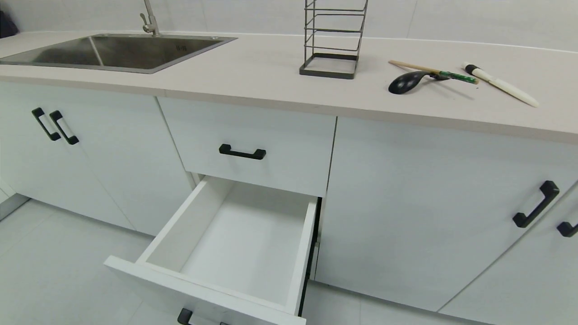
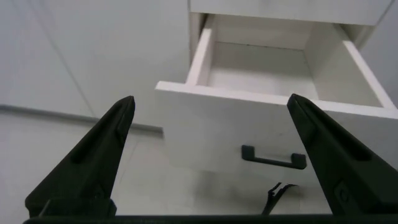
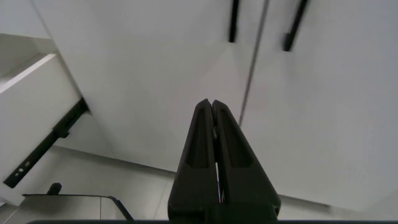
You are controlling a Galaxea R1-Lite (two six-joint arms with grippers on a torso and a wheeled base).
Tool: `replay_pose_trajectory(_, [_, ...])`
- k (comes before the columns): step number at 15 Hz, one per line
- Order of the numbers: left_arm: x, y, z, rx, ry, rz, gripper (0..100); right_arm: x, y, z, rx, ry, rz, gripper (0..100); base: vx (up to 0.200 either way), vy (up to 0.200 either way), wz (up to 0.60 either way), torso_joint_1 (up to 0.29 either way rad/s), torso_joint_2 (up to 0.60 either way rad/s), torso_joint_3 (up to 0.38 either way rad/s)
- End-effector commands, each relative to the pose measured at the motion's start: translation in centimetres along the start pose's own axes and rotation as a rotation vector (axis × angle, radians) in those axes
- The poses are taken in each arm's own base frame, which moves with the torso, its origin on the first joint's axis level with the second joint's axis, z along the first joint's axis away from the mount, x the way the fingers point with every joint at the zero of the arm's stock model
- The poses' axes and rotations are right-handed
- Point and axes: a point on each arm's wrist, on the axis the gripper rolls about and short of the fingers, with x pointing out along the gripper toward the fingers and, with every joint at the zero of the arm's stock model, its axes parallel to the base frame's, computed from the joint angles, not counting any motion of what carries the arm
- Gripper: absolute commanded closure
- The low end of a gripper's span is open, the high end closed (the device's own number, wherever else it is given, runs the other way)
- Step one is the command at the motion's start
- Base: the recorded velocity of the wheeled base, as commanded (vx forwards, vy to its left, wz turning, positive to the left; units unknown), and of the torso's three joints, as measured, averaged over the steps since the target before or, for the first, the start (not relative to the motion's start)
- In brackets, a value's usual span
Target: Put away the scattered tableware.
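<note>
**End effectors at the cabinet fronts, tableware on the worktop**

Left end effector (image 2: 210,99) is spread wide, facing the front of the pulled-out drawer (image 2: 205,130). Right end effector (image 3: 212,104) is pressed together before the white cabinet doors (image 3: 155,74). On the worktop (image 1: 253,72) I see a black spoon (image 1: 406,82), a wooden stick (image 1: 433,71) touching its handle, and a white-handled brush (image 1: 501,84), all right of the wire rack (image 1: 332,40).

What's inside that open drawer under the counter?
The open drawer shows a bare white floor and side walls, with no tableware on them. Its rear stretch sits under the closed drawer above, so that part is hidden.
</note>
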Motion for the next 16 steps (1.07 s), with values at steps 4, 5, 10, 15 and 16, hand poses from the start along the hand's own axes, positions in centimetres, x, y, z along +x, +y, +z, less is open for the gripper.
replay_pose_trajectory(4, [0.01,0.0,-0.01,0.0,0.003,0.001,0,0.01,0.0,0.0,0.0,0.001,0.001,100,0.0,-0.15,0.0,-0.002,0.0,-0.001])
replay_pose_trajectory(5, [0.01,0.0,0.01,0.002,0.001,0.001,0,0.01,0.0,0.0,0.0,0.001,0.001,100,0.0,0.0,0.0,0.0,0.0,0.0])
replay_pose_trajectory(10, [0.01,0.0,0.01,0.0,0.001,0.0,0,0.01,0.0,0.0,0.0,0.001,0.001,100,0.0,0.0,0.0,0.0,0.0,0.0])
replay_pose_trajectory(15, [0.01,-0.01,0.01,0.0,0.001,-0.003,0,0.01,0.0,0.0,0.0,0.001,0.001,100,0.12,0.0,0.0,0.001,0.0,0.005])
replay_pose_trajectory(16, [0.01,-0.01,0.01,0.0,0.001,-0.003,0,0.01,0.0,0.0,0.0,0.001,0.001,100,0.0,0.0,0.0,0.0,0.0,0.0])
